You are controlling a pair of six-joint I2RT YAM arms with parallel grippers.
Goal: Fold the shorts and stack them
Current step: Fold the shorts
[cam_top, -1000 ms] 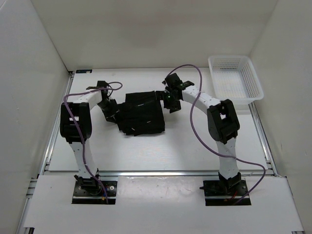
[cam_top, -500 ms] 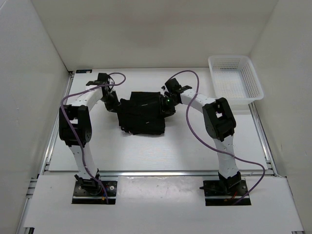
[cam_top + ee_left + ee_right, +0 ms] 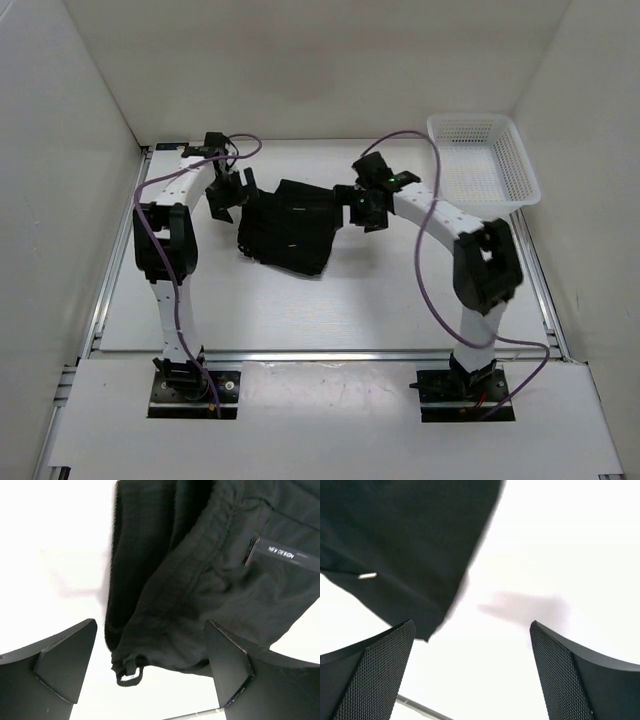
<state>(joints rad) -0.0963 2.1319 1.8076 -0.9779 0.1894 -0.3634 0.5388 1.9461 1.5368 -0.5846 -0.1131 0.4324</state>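
At the left of the white table point(image 3: 200, 300), the left gripper point(image 3: 224, 192) stood just beside the left edge of the shorts point(image 3: 290, 228). Its two fingers point(image 3: 65, 662) were spread wide apart and clamped nothing. In the left wrist view a hem of the shorts point(image 3: 200, 580) with a small fabric loop point(image 3: 129, 673) lay under the gap between them, and a label reading "NEW DESIGN" point(image 3: 280, 554) showed on the cloth.

The shorts lay in a folded, somewhat tilted bundle in the middle of the table, between the two arms.

The right gripper point(image 3: 362, 207) was at the right upper corner of the bundle. Its fingers point(image 3: 375, 670) were also spread wide, with only bare table between them. The edge of the shorts point(image 3: 405, 540) lay to the left of this gap.

The white perforated basket point(image 3: 520, 165) stood at the far right corner, well apart from the shorts.
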